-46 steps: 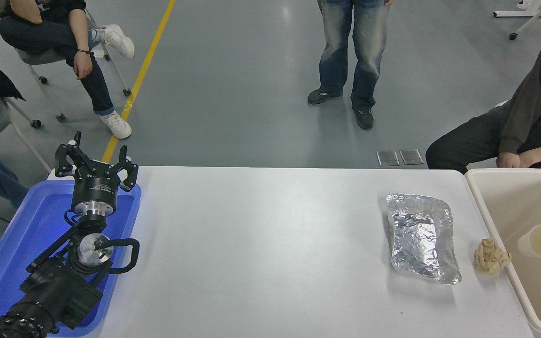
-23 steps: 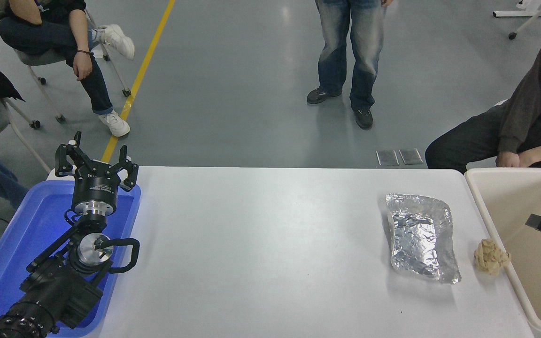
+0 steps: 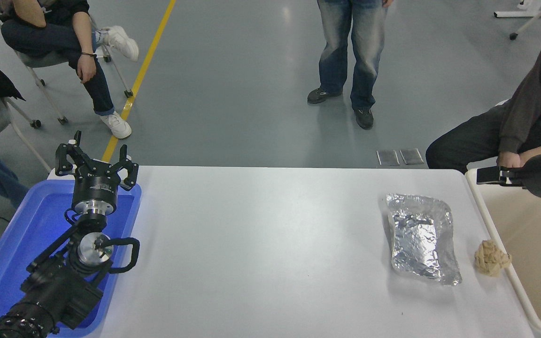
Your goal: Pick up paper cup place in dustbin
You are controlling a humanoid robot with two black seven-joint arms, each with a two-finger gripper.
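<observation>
White table [image 3: 270, 244] on grey floor, dustbin [image 3: 496, 234] at right, right tool [image 3: 486, 175] possibly closed, left tool [image 3: 96, 162] apart.

- Left arm [image 3: 59, 277] lies parked at the lower left, its gripper [image 3: 96, 162] pointing away with jaws spread.
- Right gripper [image 3: 491, 175] enters from the right edge, pointing left; jaws unclear.

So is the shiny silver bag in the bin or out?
Out. The silver foil bag lies flat on the white table, left of the beige dustbin.
</observation>
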